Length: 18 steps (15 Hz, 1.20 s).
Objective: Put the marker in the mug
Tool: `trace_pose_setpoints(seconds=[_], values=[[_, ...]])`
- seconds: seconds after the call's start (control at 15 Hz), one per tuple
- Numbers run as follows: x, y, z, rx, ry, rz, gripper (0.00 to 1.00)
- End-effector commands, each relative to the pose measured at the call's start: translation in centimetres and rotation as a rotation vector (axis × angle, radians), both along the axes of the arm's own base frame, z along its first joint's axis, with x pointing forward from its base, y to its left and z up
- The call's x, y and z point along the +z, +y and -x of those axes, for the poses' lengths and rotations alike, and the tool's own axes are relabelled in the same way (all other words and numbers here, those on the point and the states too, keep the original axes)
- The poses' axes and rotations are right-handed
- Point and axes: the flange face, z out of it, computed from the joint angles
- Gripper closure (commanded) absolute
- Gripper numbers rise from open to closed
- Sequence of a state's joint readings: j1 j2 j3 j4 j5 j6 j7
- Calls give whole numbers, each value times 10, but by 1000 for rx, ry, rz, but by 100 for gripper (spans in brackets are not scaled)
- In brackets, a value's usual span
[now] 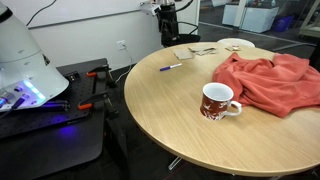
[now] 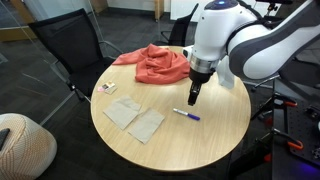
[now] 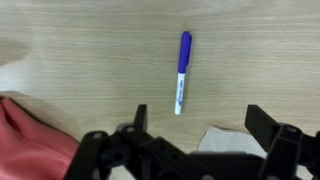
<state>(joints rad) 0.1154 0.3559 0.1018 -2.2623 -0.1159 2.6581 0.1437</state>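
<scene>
Wrist view: 1 marker [image 3: 182, 72], 1 pincer [image 3: 197, 120] | exterior view: 1 mug [image 1: 217, 101]

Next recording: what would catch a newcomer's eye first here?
A crumpled red cloth sprawls over one side of the round wooden table, a dark red mug standing beside it. In an exterior view the big white arm hangs its open pincer over a small blue marker lying on bare wood.

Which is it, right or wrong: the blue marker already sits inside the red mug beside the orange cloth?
Wrong. In an exterior view the marker lies on the table, apart from the mug; the mug does stand beside the cloth.
</scene>
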Motion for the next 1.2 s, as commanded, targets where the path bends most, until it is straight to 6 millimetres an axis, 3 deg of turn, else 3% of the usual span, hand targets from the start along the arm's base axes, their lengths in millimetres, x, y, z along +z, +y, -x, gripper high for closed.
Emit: trace_pose_setpoints(seconds=[0.0, 0.67, 1.13], values=[[-5, 0, -4, 1, -1, -9, 0], [-64, 2, -37, -25, -2, 1, 0], [-100, 6, -49, -44, 15, 18, 0]])
